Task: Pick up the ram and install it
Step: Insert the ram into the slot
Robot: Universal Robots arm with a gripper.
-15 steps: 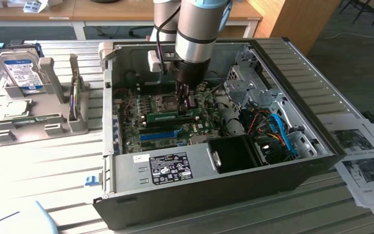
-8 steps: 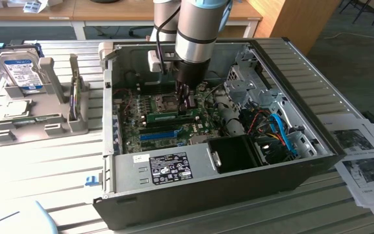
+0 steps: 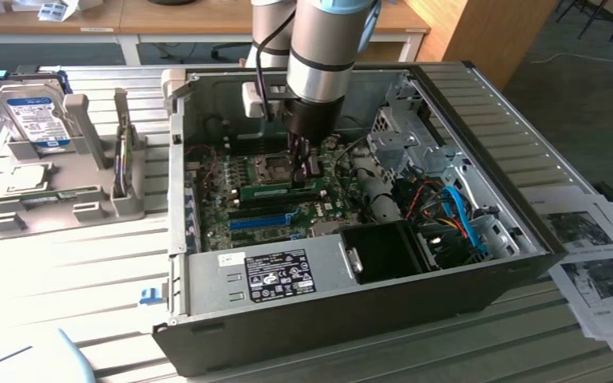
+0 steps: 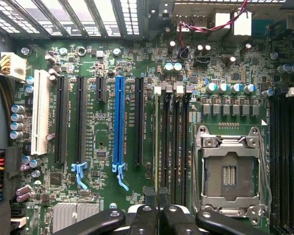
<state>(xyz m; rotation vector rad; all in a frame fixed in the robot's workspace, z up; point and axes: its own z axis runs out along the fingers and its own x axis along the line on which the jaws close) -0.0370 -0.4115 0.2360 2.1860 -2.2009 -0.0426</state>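
Inside the open computer case [image 3: 520, 239], the ram [image 3: 272, 192] is a thin green stick standing on edge in a memory slot of the motherboard [image 3: 318, 211]. In the wrist view the ram [image 4: 157, 142] appears as a narrow pale-green edge running between the black slots beside the CPU socket [image 4: 230, 169]. My gripper [image 3: 304, 169] reaches down into the case at the end of the stick on the exterior view's right. In the wrist view my gripper [image 4: 157, 208] has its two black fingers [image 4: 148, 210] almost together, and the ram's edge runs into the narrow gap between them.
A long blue slot [image 4: 119, 122] and several black slots lie beside the ram. A black fan shroud [image 3: 386, 251] and blue cables [image 3: 466, 223] crowd the case's near right. A grey rack with a hard drive [image 3: 32, 116] stands on the exterior view's left, papers [image 3: 594, 263] on its right.
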